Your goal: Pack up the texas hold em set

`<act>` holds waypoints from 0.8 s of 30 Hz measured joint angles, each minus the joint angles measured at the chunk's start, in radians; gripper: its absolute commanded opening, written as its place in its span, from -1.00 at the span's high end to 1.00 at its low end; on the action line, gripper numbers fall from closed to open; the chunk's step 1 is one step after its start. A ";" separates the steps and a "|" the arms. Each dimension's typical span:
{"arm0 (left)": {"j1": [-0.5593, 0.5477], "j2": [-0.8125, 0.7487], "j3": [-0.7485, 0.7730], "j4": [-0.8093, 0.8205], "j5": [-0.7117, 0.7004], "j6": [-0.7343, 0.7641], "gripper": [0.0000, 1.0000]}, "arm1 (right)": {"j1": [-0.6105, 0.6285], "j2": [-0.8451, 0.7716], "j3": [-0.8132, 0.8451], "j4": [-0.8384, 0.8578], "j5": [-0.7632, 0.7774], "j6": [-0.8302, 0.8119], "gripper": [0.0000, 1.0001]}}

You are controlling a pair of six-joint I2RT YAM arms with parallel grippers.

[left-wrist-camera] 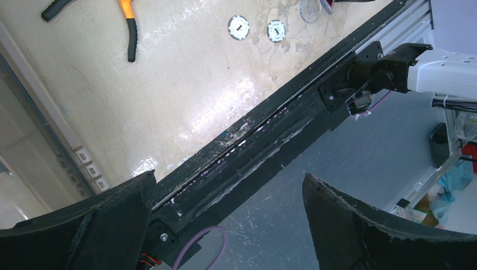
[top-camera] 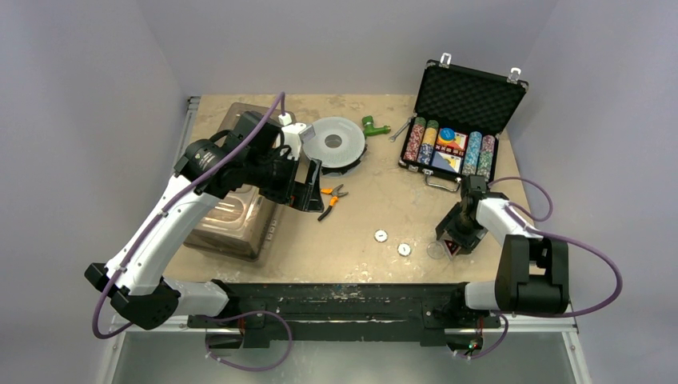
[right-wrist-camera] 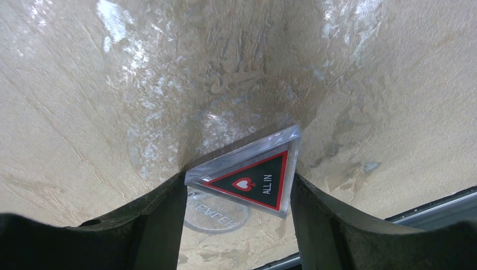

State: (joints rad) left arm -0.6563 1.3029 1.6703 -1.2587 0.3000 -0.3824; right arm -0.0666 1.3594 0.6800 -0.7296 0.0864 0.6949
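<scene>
Looking from the top camera, you see the briefcase (top-camera: 472, 96) standing open at the far right of the table (top-camera: 376, 200). Its lid is upright, and the chip rows (top-camera: 416, 140) and the card deck (top-camera: 452, 142) lie inside the lower half. Your right gripper (top-camera: 454, 242) is low over the table in front of the briefcase and apart from it. The triangular button (top-camera: 452, 248) sits right between its fingers. A clear dealer button (top-camera: 435, 250) lies just beside it on the left. Two white round buttons (top-camera: 380, 235) lie further left, near each other. Your left gripper (top-camera: 308, 188) hangs on the left side beside the clear bin (top-camera: 232, 216), with the pliers (top-camera: 332, 198) just beside it.

From the left wrist camera, the two fingers (left-wrist-camera: 112, 219) stand wide apart, so this gripper is released. Below them runs the black rail (left-wrist-camera: 270, 140) at the near edge of the table. The white round buttons (left-wrist-camera: 238, 27) and the pliers (left-wrist-camera: 130, 31) lie on the table, well apart from the fingers.

From the right wrist camera, the triangular button (right-wrist-camera: 253, 180) has a black face with a red border, a spade and the words ALL IN. It sits tilted between the two fingers (right-wrist-camera: 157, 225). One corner touches one finger and the opposite edge touches the other, so your right gripper (right-wrist-camera: 239, 202) is grasping it. The dealer button (right-wrist-camera: 216, 216) lies flat on the table, partly hidden behind the triangular one. Whether the triangular button rests on the table or is off it, you cannot tell.
</scene>
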 measured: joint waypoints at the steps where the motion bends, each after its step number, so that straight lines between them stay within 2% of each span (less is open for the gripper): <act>1: 0.000 0.000 0.000 0.000 0.000 0.000 -0.97 | 0.000 0.000 0.001 0.003 0.000 0.000 0.19; 10: 0.000 0.000 0.000 0.000 0.000 0.000 -0.96 | 0.000 -0.017 0.050 0.001 0.001 -0.016 0.28; 15: 0.000 0.000 0.000 0.000 0.000 0.000 -0.96 | 0.000 -0.024 0.126 -0.021 0.029 -0.061 0.47; 20: -0.001 0.000 0.000 0.000 0.000 0.000 -0.97 | 0.000 -0.003 0.237 -0.028 0.046 -0.126 0.54; 24: -0.001 0.000 0.000 0.000 0.000 0.000 -0.97 | 0.000 0.086 0.375 -0.018 0.057 -0.186 0.57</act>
State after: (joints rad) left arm -0.6571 1.3033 1.6703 -1.2587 0.2996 -0.3824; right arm -0.0666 1.4456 1.0554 -0.7475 0.1432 0.5091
